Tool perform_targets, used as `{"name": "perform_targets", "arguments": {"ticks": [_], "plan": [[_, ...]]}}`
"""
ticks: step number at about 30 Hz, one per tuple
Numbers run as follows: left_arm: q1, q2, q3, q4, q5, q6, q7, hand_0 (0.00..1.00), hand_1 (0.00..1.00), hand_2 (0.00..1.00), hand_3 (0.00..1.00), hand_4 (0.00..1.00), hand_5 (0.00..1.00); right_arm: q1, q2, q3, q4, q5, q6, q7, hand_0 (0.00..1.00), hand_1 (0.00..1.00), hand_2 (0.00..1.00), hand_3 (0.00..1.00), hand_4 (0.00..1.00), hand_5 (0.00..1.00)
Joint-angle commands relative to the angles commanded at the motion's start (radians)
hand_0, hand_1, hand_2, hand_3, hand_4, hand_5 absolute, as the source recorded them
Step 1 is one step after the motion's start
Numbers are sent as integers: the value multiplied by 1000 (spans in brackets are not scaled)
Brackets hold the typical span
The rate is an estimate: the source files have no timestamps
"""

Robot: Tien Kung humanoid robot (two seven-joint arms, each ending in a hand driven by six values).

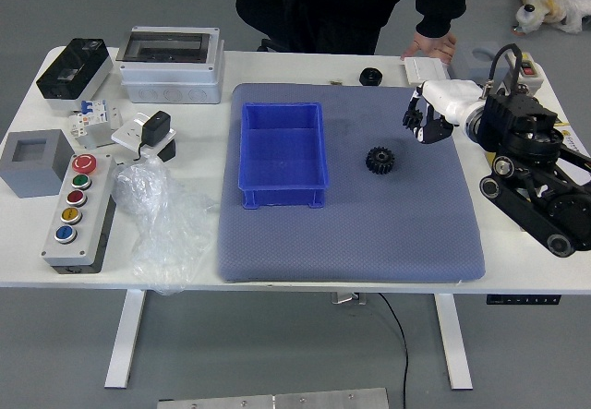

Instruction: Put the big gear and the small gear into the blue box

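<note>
The small black toothed gear (413,117) is up to the right of the open blue plastic box (282,198), toward its far end. I have it pinched at the fingertips of my right hand (452,102), black with a white shell over its back. My fingers cover part of the gear, so its full outline is hard to make out, and I cannot tell how far above the mat it hangs. The big black toothed gear (379,160) lies just right of the box, nearer me than the small one, on the blue-grey mat (351,243) that also carries the box.

Beyond the box and to its right sits a short black round piece (371,77). Farther right, a person's hand (432,45) rests by a flat white block (426,69) at the table's far edge; the person's dark-clothed body is cut off by the top of my view. My black forearm comes in from the right and hides much of what lies on the table beneath it, including something yellow.

Left of the box I see a crumpled clear plastic bag (162,234), then a grey panel with coloured push buttons (81,215).
</note>
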Motion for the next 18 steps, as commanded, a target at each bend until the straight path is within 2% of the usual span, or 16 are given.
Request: {"name": "perform_targets", "arguments": {"ticks": [7, 18], "plan": [[0, 1, 1, 0, -2, 0, 0, 861, 830, 829, 781, 600, 375, 24, 21, -14, 65, -18, 14, -14, 259, 303, 376, 601, 488, 199], [0, 2, 15, 1, -8, -1, 2, 861, 830, 829, 782, 601, 375, 73, 87, -53, 59, -12, 17, -15, 256, 304, 376, 601, 489, 202]]}}
